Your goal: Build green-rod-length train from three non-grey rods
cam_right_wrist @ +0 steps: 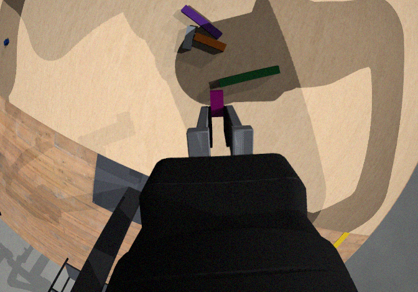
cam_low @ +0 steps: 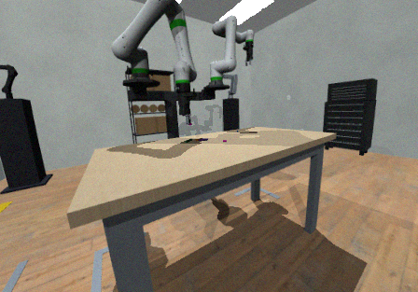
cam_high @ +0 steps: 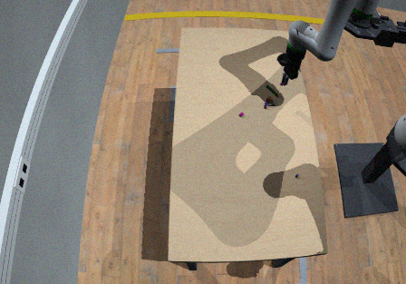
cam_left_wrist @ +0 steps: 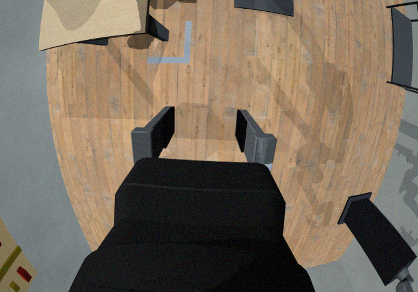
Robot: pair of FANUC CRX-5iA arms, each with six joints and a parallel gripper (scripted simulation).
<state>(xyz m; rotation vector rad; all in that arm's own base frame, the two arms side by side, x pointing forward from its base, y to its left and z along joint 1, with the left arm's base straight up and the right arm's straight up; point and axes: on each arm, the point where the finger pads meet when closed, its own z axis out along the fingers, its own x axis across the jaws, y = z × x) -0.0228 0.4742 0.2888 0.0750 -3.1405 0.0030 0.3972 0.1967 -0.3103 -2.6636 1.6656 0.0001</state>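
Note:
My right gripper (cam_right_wrist: 217, 118) (cam_high: 284, 79) (cam_low: 188, 118) is shut on a magenta rod (cam_right_wrist: 216, 96) and holds it above the table. In the right wrist view, the green rod (cam_right_wrist: 249, 75) lies just beyond it. The orange rod (cam_right_wrist: 209, 42) lies farther off, between the grey rod (cam_right_wrist: 188, 38) and the purple rod (cam_right_wrist: 201, 22); whether they touch is unclear. Another magenta rod (cam_high: 241, 114) (cam_low: 225, 141) lies apart. A small blue rod (cam_right_wrist: 6, 41) (cam_high: 297, 176) lies far from the others. My left gripper (cam_left_wrist: 205, 121) (cam_low: 248, 63) is open and empty, away from the table.
The wooden table (cam_high: 204, 61) (cam_low: 140, 179) carries the rods, with arm shadows across it. A dark pedestal base (cam_high: 344, 179) stands on the floor beside the table. A black tool cabinet (cam_low: 350, 118) stands beyond the table in the exterior view.

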